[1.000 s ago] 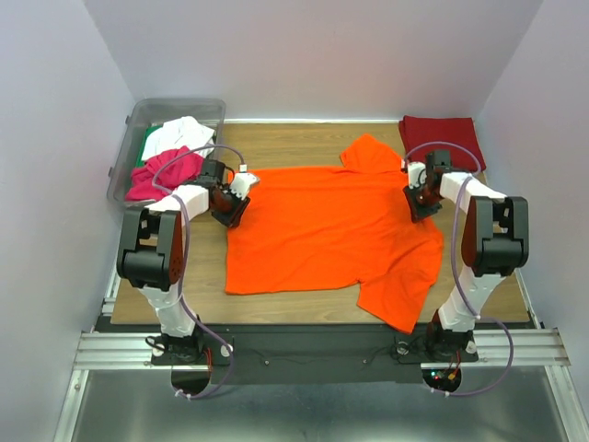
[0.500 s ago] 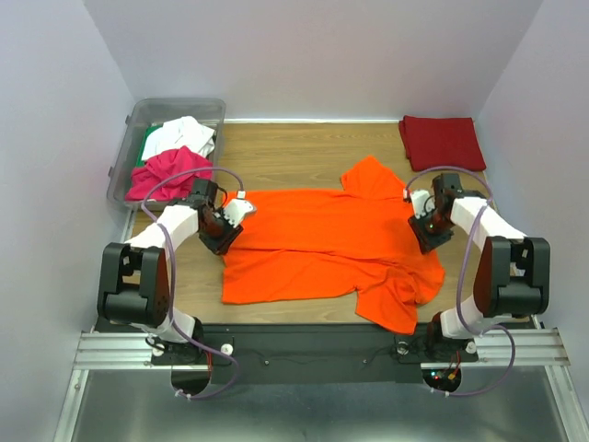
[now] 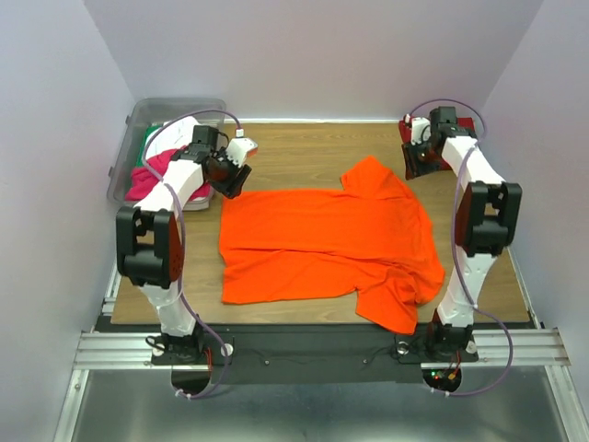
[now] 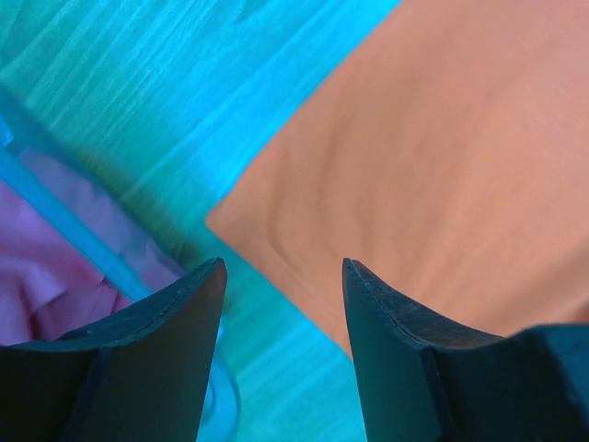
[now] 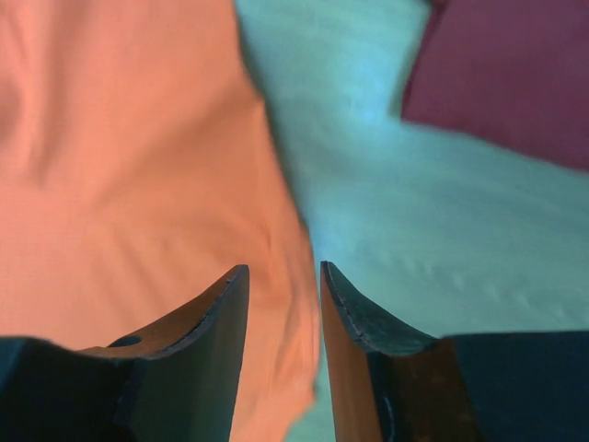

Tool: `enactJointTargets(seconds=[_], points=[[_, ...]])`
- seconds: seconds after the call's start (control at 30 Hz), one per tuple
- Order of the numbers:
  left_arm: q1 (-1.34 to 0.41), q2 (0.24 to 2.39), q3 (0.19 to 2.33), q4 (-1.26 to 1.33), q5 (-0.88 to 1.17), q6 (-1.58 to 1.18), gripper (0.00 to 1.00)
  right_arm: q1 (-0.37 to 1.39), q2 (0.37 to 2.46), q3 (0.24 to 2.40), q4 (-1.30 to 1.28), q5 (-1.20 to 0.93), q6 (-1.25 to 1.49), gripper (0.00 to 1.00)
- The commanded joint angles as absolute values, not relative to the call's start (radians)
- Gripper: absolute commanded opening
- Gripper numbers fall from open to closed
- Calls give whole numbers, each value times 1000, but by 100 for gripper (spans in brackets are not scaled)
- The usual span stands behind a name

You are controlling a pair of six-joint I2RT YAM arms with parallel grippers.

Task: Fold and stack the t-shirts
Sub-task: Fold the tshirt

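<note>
The bright orange t-shirt lies partly folded on the wooden table, with one sleeve pointing to the far side and its near right part bunched. My left gripper hovers open and empty over the shirt's far left corner, next to the bin. My right gripper hovers open and empty beyond the shirt's far right edge. The folded dark red t-shirt lies at the back right, mostly hidden by my right arm; it also shows in the right wrist view.
A clear plastic bin stands at the back left and holds a magenta shirt, a white one and some green cloth. The magenta cloth shows through the bin wall beside my left jaws. Bare wood lies between the two grippers.
Both grippers had drawn the orange shirt's far edge toward the near side. They have since let go and swung back to the far side, the left toward the bin and the right toward the dark red shirt.
</note>
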State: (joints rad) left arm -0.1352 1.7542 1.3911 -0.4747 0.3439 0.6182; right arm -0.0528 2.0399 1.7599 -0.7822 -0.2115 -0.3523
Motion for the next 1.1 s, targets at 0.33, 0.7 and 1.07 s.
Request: enactJointTargets(seconds=[0.33, 0.7, 1.07], points=[[-129, 1944, 1536, -431, 341, 523, 65, -43, 2365, 2164, -762, -310, -176, 46], [-127, 1974, 1537, -437, 336, 514, 66, -3, 2459, 2201, -758, -319, -172, 46], [-129, 1997, 1548, -439, 330, 506, 69, -3, 2415, 2167, -744, -376, -150, 45]])
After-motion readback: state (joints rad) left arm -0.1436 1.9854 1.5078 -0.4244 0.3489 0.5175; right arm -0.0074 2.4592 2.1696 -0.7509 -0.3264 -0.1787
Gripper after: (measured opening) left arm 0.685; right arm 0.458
